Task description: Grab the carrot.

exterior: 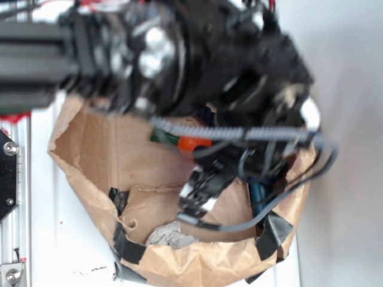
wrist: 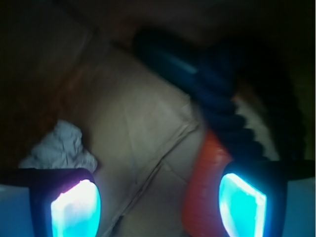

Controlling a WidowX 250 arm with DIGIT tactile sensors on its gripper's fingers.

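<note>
Under the blurred arm (exterior: pixel 179 54), the carrot (exterior: pixel 192 144) shows only partly.

No readable text, labels, brands or numbers anywhere.

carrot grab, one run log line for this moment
target: carrot in paper bag | end effector: open, carrot beside one finger | navy rope over carrot | grasp: not yet
</note>
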